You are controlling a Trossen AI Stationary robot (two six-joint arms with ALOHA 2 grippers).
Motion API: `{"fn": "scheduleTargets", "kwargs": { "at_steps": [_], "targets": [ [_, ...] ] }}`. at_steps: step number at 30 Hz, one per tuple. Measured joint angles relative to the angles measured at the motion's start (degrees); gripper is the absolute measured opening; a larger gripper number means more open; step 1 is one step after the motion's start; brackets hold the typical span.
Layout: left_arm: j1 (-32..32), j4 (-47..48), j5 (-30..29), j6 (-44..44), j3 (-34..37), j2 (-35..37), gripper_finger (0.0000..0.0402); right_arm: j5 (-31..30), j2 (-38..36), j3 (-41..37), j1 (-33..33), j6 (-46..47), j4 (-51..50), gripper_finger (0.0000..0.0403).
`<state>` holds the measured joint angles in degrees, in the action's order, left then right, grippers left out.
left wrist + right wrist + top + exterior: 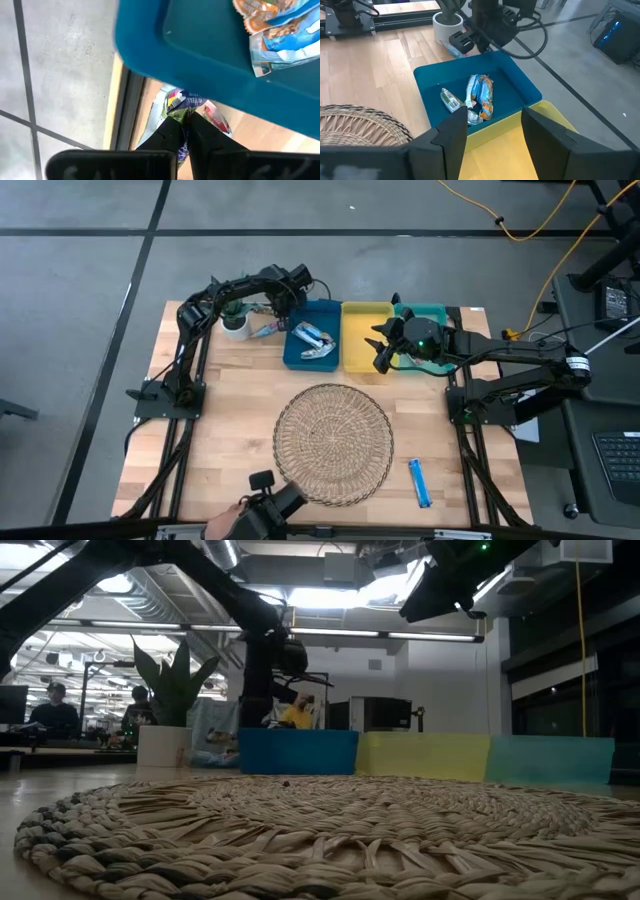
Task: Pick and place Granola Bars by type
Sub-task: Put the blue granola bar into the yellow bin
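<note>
Over at the upper left of the worktop (230,430), the left pincer (275,323) is down between the little white plant pot (236,327) and the blue tray (312,346), clenched on a red-green granola bar (187,102) that it is lifting off the wood just beside the tray's outer wall. From its wrist camera you can see the two dark fingers (167,135) pinched together on the crinkled wrapper. Inside the blue tray lie a couple of blue-wrapped bars (480,97) and a smaller silvery one (451,100). The right pincer (384,345) hangs above the yellow tray (366,350), fingers spread apart with nothing between them. A teal tray (432,315) sits next along, at the upper right. The round wicker mat (333,442) fills the middle of the frame, and one lone blue bar (420,482) lies on the wood at the lower right, well apart from the trays
</note>
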<state>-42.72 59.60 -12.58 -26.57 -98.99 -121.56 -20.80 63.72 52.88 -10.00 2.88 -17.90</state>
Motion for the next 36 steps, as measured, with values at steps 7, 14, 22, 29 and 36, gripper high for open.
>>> {"fn": "scheduleTargets", "kwargs": {
  "at_steps": [7,14,22,29,36],
  "targets": [
    [0.3,3.7,-0.1,0.8,-5.5,0.0,0.0010,0.0,0.0,0.0,0.0,-0.1,-0.3,0.0188],
    [2.5,6.7,-0.6,0.4,-13.2,0.1,0.0008,0.0,0.0,0.0,0.0,-0.1,-0.3,0.0189],
    [5.7,7.9,-0.3,0.3,-22.6,0.2,0.0008,0.0,0.0,0.0,0.0,-0.1,-0.5,0.0188],
    [8.6,8.1,2.5,0.3,-29.4,0.2,0.0008,-0.1,-2.2,0.0,0.0,-0.1,-4.2,0.0188],
    [12.6,5.8,5.6,0.3,-34.0,0.2,0.0009,-2.0,-7.6,0.0,0.0,0.1,-8.3,0.0188]
  ]
}}
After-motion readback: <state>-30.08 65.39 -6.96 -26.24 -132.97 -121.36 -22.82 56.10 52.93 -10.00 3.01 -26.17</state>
